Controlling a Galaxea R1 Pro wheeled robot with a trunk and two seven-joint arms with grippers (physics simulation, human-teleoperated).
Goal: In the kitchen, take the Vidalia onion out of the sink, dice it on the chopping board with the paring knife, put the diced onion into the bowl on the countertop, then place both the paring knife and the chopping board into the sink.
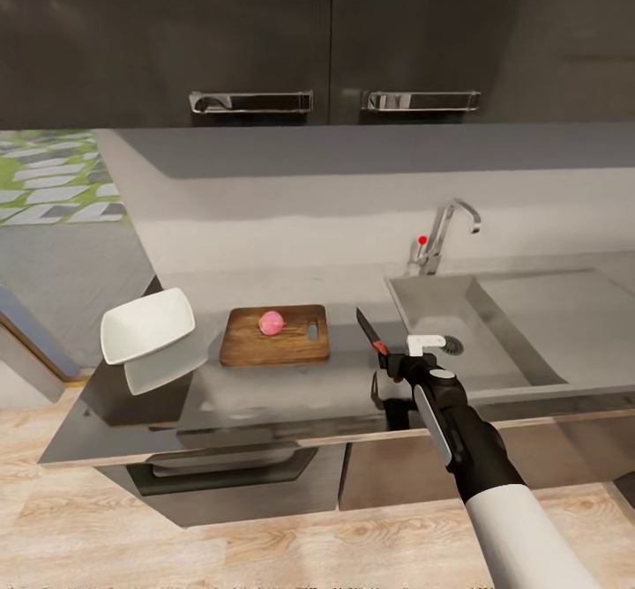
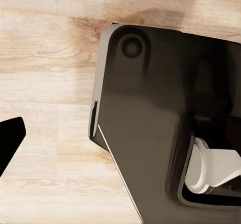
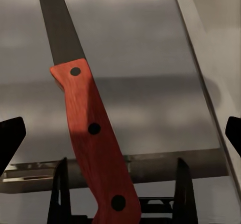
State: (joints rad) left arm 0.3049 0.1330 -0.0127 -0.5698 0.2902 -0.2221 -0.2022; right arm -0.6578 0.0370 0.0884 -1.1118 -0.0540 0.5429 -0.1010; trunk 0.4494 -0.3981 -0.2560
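Observation:
The Vidalia onion (image 1: 272, 323) rests on the brown chopping board (image 1: 247, 348), which lies flat on the grey countertop (image 1: 291, 395). Left of the board stands the white bowl (image 1: 145, 324). My right gripper (image 1: 399, 361) hovers over the counter between board and sink (image 1: 422, 305), open around the paring knife (image 1: 369, 333). The blade points up and away from me. In the right wrist view the red-orange handle (image 3: 93, 143) runs between the jaws and the dark blade (image 3: 60, 28) rises beyond. One dark fingertip (image 2: 10, 138) of the left gripper shows over the floor.
A chrome tap (image 1: 445, 227) with a red knob stands behind the basin, and the drainboard (image 1: 547, 307) stretches to its right. Dark upper cabinets (image 1: 251, 101) hang above the counter. In the left wrist view, wooden floor (image 2: 45, 58) and my dark base (image 2: 160, 113).

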